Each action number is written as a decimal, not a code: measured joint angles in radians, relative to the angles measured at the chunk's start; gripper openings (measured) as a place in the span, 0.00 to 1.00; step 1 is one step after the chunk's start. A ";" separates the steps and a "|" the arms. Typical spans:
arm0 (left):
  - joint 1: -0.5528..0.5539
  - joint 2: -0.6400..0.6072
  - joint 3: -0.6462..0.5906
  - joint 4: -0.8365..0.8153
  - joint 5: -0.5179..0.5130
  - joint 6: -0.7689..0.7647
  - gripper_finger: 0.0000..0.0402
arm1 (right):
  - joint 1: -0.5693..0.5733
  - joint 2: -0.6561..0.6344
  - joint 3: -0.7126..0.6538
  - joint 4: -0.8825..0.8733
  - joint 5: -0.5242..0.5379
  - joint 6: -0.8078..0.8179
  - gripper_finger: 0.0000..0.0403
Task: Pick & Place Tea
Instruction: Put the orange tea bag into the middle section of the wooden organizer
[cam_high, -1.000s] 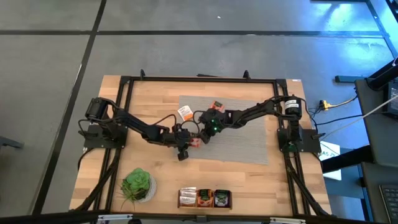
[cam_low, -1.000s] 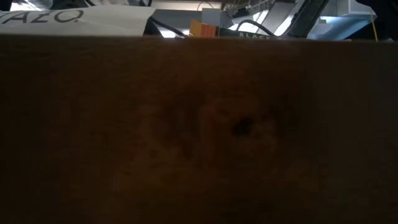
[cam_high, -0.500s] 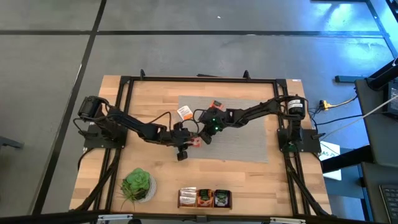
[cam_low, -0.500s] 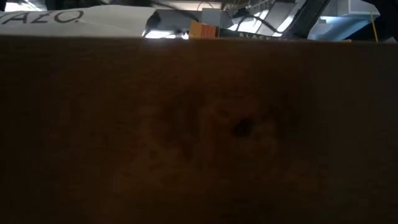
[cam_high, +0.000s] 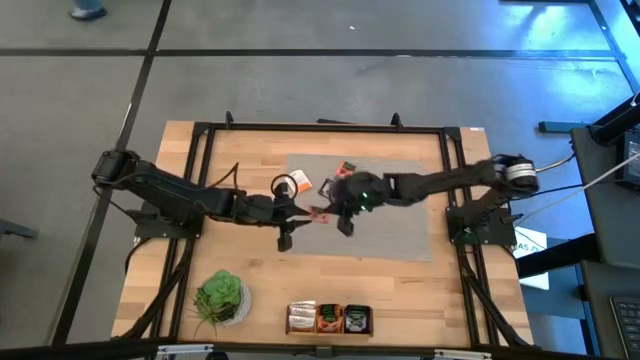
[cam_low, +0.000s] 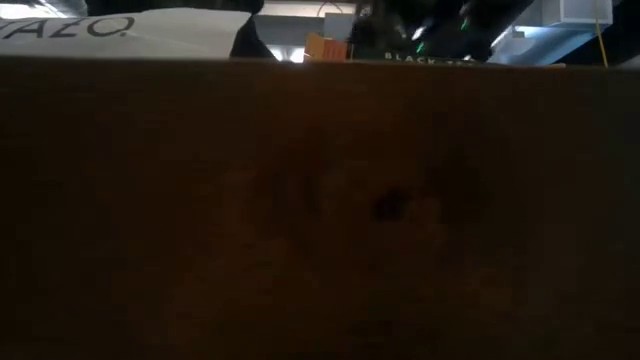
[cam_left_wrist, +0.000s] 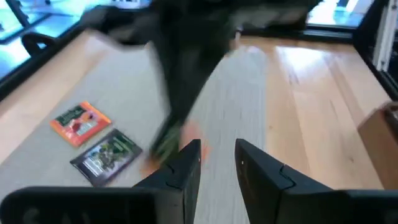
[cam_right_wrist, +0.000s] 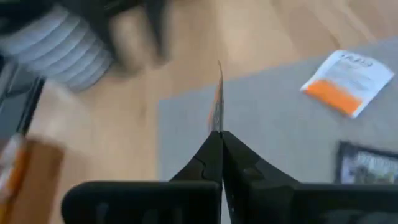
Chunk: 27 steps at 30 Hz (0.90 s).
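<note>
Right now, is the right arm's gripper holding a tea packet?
Yes, in the right wrist view the right gripper has its jaws pinched shut on an orange tea sachet standing edge-on above the grey mat.

We see a light wooden table (cam_high: 230, 160) framed by black metal rails (cam_high: 320, 127). A grey woven rectangular mat (cam_high: 395, 225) lies on its middle. A green potted plant (cam_high: 220, 297) stands near 1 corner, and just beside it sits a small box with a row of 3 stacks of tea packets at the table's edge.
</note>
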 joint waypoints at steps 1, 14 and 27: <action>-0.004 -0.004 0.000 -0.008 0.000 0.000 0.24 | 0.030 -0.025 0.000 -0.034 0.021 -0.005 0.00; -0.020 -0.005 0.000 -0.046 0.028 -0.044 0.25 | 0.502 -0.110 0.072 -0.122 0.300 0.004 0.00; -0.027 -0.005 0.000 -0.061 0.035 -0.048 0.24 | 0.711 0.008 0.171 -0.128 0.441 0.059 0.00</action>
